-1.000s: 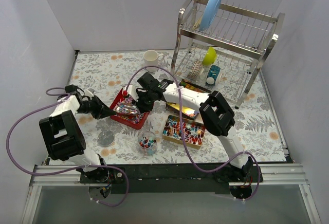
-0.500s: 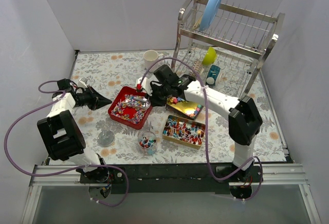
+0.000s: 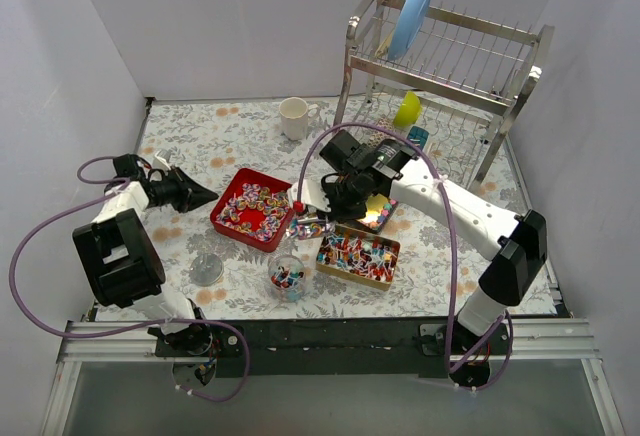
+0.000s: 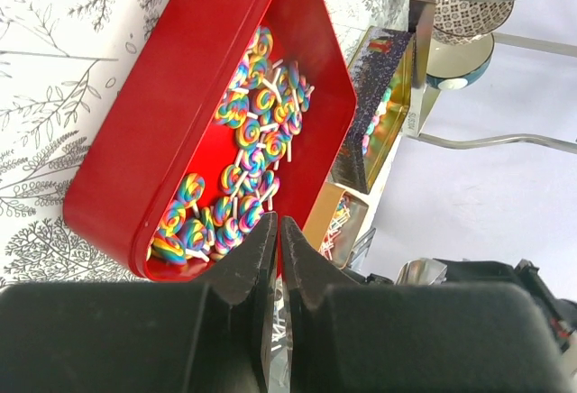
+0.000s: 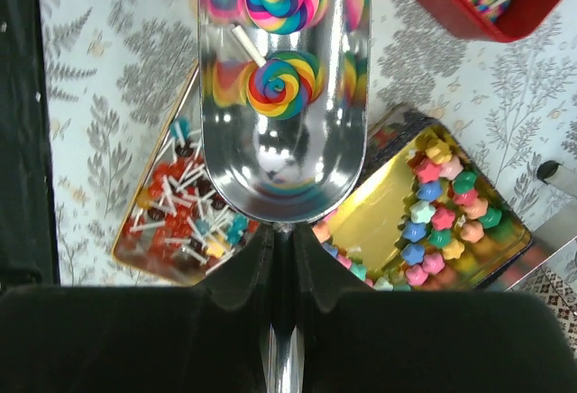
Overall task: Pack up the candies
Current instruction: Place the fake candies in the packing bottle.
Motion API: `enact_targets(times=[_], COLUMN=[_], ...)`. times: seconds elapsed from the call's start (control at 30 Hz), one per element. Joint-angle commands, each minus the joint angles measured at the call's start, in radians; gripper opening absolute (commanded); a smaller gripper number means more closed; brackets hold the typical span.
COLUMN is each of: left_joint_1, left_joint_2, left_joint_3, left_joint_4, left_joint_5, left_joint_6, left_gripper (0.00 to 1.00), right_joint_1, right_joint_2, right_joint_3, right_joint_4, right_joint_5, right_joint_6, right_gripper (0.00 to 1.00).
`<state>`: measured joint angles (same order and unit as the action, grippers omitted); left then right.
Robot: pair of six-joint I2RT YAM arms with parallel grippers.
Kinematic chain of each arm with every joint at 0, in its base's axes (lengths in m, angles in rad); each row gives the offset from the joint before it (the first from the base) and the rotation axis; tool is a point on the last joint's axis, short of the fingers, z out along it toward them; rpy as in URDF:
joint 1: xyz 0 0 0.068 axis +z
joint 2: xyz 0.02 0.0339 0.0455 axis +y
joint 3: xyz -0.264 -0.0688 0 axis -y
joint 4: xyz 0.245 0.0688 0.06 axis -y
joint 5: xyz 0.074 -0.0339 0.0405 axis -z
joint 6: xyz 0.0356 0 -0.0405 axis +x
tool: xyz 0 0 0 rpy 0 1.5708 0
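My right gripper (image 5: 283, 235) is shut on the handle of a metal scoop (image 5: 281, 154). The scoop holds at least three rainbow swirl candies (image 5: 284, 86). In the top view the scoop (image 3: 309, 224) hangs between the red tray (image 3: 222, 218) and the front gold tray (image 3: 392, 259), just above the glass jar (image 3: 287, 277), which holds a few candies. The red tray (image 4: 180, 77) is full of rainbow swirl candies (image 4: 257, 136). My left gripper (image 4: 279, 231) is shut and empty, left of the red tray; it also shows in the top view (image 3: 198, 194).
The front gold tray (image 5: 135, 247) holds red and brown candies on sticks. The back gold tray (image 5: 379, 222) holds pastel star candies (image 5: 442, 222). A jar lid (image 3: 206, 271) lies at the front left. A white cup (image 3: 293, 116) and a dish rack (image 3: 440, 86) stand at the back.
My right arm lifted the loaded scoop out of the red tray and swung it right. My left gripper moved a little towards the back.
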<state>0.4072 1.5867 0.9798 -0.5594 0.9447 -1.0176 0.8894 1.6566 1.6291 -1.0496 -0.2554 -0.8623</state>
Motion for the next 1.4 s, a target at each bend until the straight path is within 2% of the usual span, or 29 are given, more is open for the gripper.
enact_targets(times=[0.0,0.27,0.43,0.73,1.1,1.37], left_joint_1=[0.007,0.005,0.005,0.007,0.005,0.005], left_joint_2=[-0.051,-0.114,-0.151,-0.189,-0.217,-0.292], left_joint_3=[-0.033,-0.093,-0.119,-0.158,-0.162,-0.199], left_joint_4=[0.026,0.050,0.073,0.099,0.102,0.108], left_joint_5=[0.026,0.032,0.035,0.040,0.040,0.042], left_joint_6=[0.001,-0.027,-0.044,-0.067,-0.078,-0.121], left_gripper=[0.06,0.06,0.06,0.08,0.21,0.27], right_joint_1=[0.063,0.227,0.264,0.373,0.464,0.506], right_joint_2=[-0.054,0.020,0.075,0.094,0.112,0.100], right_joint_3=[0.044,0.093,0.159,0.135,0.150,0.144], right_joint_4=[-0.168,-0.225,-0.257,-0.257,-0.257,-0.256], right_joint_5=[0.111,0.346,0.410,0.602,0.769,0.821], right_joint_6=[-0.112,-0.115,-0.084,-0.106,-0.119,-0.122], right_gripper=[0.01,0.01,0.01,0.01,0.01,0.01])
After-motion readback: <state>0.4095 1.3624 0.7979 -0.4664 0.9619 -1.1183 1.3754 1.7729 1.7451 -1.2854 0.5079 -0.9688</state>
